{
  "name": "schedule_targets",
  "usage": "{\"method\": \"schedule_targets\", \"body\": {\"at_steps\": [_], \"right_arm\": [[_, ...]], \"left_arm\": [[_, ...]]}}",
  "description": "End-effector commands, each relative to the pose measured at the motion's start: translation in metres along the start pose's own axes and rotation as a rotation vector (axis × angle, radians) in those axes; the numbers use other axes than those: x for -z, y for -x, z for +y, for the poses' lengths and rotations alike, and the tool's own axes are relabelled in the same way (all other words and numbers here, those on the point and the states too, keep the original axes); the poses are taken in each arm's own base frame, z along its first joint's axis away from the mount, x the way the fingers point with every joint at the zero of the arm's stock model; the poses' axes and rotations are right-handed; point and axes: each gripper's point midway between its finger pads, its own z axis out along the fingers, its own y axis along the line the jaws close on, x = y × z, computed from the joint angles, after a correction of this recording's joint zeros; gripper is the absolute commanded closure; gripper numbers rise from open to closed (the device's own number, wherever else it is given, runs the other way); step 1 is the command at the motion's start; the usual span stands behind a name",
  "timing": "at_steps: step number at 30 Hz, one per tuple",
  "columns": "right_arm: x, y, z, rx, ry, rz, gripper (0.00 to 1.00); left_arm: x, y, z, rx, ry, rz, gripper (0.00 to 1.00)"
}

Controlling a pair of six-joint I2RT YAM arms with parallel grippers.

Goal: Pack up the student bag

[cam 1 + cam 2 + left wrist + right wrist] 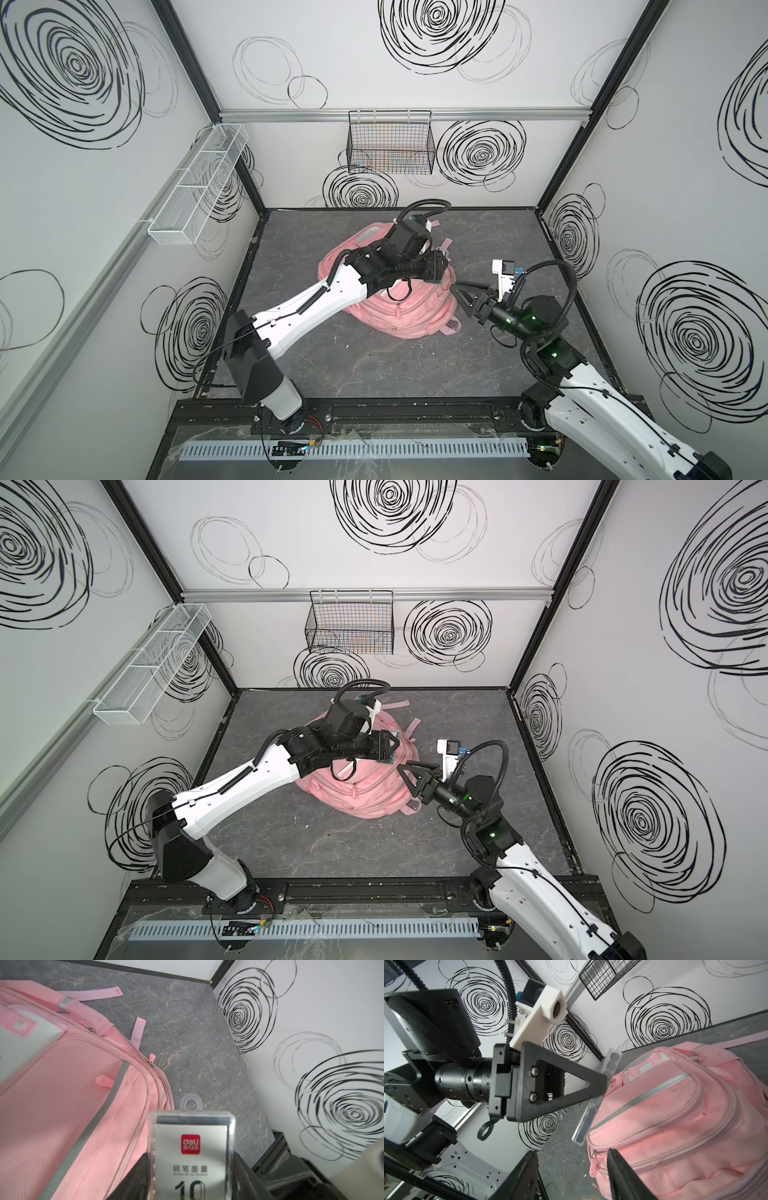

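The student bag (399, 309) (361, 793) is a large pink backpack lying on the dark table near the middle. My left gripper (441, 270) (390, 750) (191, 1167) reaches over the bag's right edge and is shut on a clear plastic box (191, 1136) (593, 1109) with a white label and a red logo. The box hangs just beyond the bag's side seam (149, 1088). Beside the bag's right side, my right gripper (459, 297) (405, 777) (571, 1159) stands open and holds nothing. A pink zipper pull (592, 1167) lies close to one of its fingers.
A black wire basket (390, 145) hangs on the back wall and a white mesh tray (199, 183) on the left wall. Loose pink straps (137, 1032) trail on the table behind the bag. The right wall (311, 1043) stands well away from the held box.
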Motion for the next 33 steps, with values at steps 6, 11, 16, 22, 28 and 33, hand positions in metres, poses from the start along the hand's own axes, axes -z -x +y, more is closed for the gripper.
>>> {"method": "schedule_targets", "body": {"at_steps": [6,11,16,22,28,33], "right_arm": [[-0.029,0.021,0.016,0.181,-0.072,-0.104,0.4],[-0.031,0.031,0.009,0.177,-0.13,-0.176,0.46],[-0.031,0.043,0.007,0.199,-0.158,-0.231,0.65],[-0.036,0.04,0.003,0.194,-0.176,-0.2,0.92],[-0.027,0.039,-0.004,0.149,-0.221,-0.173,1.0],[0.005,0.055,-0.042,0.098,-0.361,-0.154,1.0]], "left_arm": [[0.016,0.013,-0.027,0.119,-0.107,-0.073,0.58],[0.017,0.007,-0.029,0.129,-0.107,-0.067,0.58],[0.019,0.005,-0.028,0.168,-0.125,-0.08,0.58],[0.025,0.012,-0.034,0.176,-0.144,-0.108,0.52],[0.042,0.034,-0.04,0.063,-0.137,-0.208,0.34],[0.059,0.047,-0.031,-0.3,-0.037,-0.296,0.22]]}}
